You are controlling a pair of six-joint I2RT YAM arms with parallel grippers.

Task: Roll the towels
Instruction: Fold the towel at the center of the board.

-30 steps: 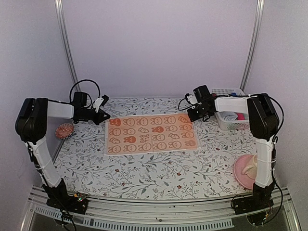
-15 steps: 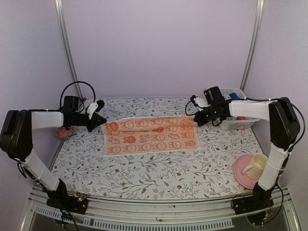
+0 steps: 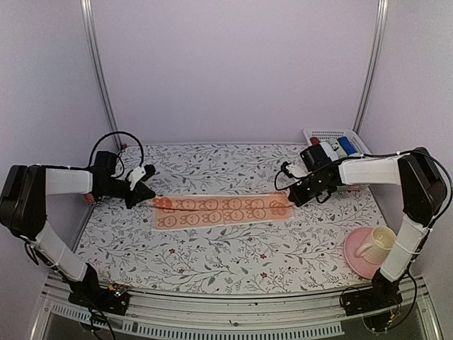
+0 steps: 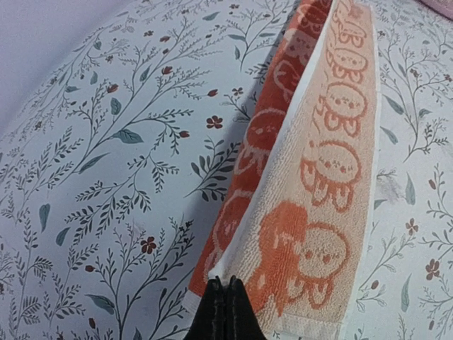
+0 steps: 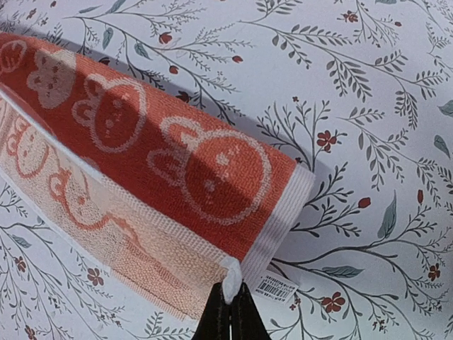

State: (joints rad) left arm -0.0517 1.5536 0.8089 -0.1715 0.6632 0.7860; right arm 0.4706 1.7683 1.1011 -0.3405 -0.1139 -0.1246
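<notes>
The orange-red towel (image 3: 223, 211) with white cartoon faces lies folded lengthwise into a narrow strip across the middle of the floral table. My left gripper (image 3: 150, 196) is shut on the towel's left corner (image 4: 225, 273), which shows pinched between the black fingertips. My right gripper (image 3: 291, 200) is shut on the right corner (image 5: 232, 278), beside a small barcode label (image 5: 277, 287). Both hold the folded-over edge just above the lower layer (image 5: 120, 241). A bit of light blue cloth (image 3: 344, 145) shows in the basket.
A white basket (image 3: 333, 134) stands at the back right. A pink saucer with a cream cup (image 3: 371, 249) sits front right. A small reddish knitted object (image 3: 88, 197) lies behind the left arm. A floral cloth (image 3: 212, 248) covers the table.
Both grippers have pulled the towel's far edge toward the near side, folding the flat towel over itself into a narrow strip. Both arms have moved nearer.
</notes>
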